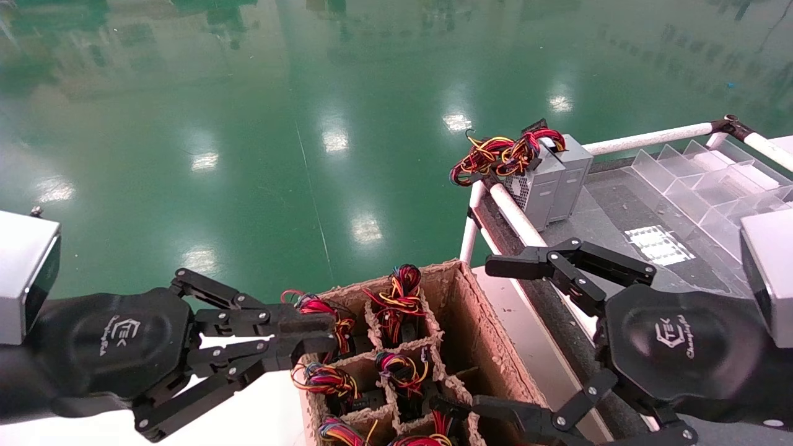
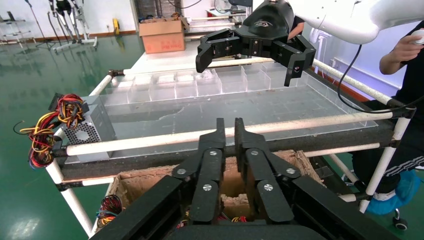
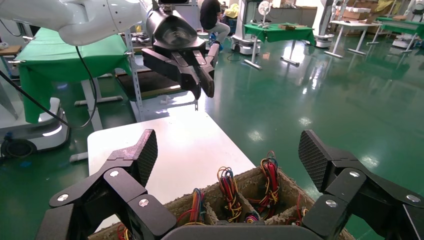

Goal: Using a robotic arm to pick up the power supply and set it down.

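We are hovering our right gripper (image 1: 495, 337), jaws spread wide and empty, above the cardboard crate (image 1: 477, 328); left gripper (image 1: 310, 337) is closed. Power supply (image 1: 548, 179) is sitting ungrasped on the far rack.

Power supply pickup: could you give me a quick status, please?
Left gripper shut, empty, over the box of wired cells. Right gripper open, empty, above the same box. Power supply untouched on the rack corner. Nothing in the way.
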`<state>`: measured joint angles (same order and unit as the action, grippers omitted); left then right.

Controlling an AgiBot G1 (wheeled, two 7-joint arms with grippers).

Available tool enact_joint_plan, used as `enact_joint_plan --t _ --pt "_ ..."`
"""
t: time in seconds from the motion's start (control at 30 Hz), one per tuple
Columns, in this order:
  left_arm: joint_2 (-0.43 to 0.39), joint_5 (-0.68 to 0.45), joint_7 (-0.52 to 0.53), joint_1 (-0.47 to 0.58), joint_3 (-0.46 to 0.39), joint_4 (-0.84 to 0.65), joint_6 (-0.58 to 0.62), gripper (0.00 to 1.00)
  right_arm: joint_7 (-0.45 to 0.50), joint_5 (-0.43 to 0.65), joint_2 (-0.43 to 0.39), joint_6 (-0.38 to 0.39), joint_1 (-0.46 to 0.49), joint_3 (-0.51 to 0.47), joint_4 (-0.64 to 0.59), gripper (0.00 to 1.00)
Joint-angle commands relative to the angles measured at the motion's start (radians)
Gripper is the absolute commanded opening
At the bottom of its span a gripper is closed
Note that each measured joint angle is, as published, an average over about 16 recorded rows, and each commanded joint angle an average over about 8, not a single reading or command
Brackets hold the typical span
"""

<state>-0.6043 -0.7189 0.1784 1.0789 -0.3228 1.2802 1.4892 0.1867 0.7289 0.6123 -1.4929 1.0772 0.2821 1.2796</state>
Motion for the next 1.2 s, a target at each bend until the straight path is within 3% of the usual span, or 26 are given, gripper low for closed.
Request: enact_joint_plan --t 0.03,0.07,0.1,0.33,0.37,0.87,1.2 --pt "0.0 0.0 0.0 0.0 0.0 0.0 0.0 0.0 0.0 0.0 0.0 0.0 0.0 0.0 0.0 1.0" --pt "0.0 0.0 0.0 0.0 0.0 0.0 0.0 0.0 0.0 0.0 0.0 0.0 0.0 0.0 0.0 1.0" --pt "0.0 0.0 0.0 0.0 0.0 0.0 0.0 0.07 0.0 0.0 0.0 0.0 0.0 0.0 0.0 1.0" --pt "0.0 0.0 0.0 0.0 0.0 0.0 0.0 0.95 0.0 0.0 0.0 0.0 0.0 0.0 0.001 1.0" --pt "0.0 0.0 0.0 0.0 0.0 0.0 0.0 1.0 0.0 0.0 0.0 0.0 0.0 0.0 0.001 1.0" --pt "0.0 0.0 0.0 0.0 -0.001 -0.001 0.0 1.0 -0.018 0.016 0.006 0.016 0.023 -0.005 -0.04 1.0" --pt "0.0 0.001 -0.001 0.001 -0.001 -0.001 0.0 1.0 -0.031 0.208 0.01 -0.027 0.11 0.083 -0.086 1.0"
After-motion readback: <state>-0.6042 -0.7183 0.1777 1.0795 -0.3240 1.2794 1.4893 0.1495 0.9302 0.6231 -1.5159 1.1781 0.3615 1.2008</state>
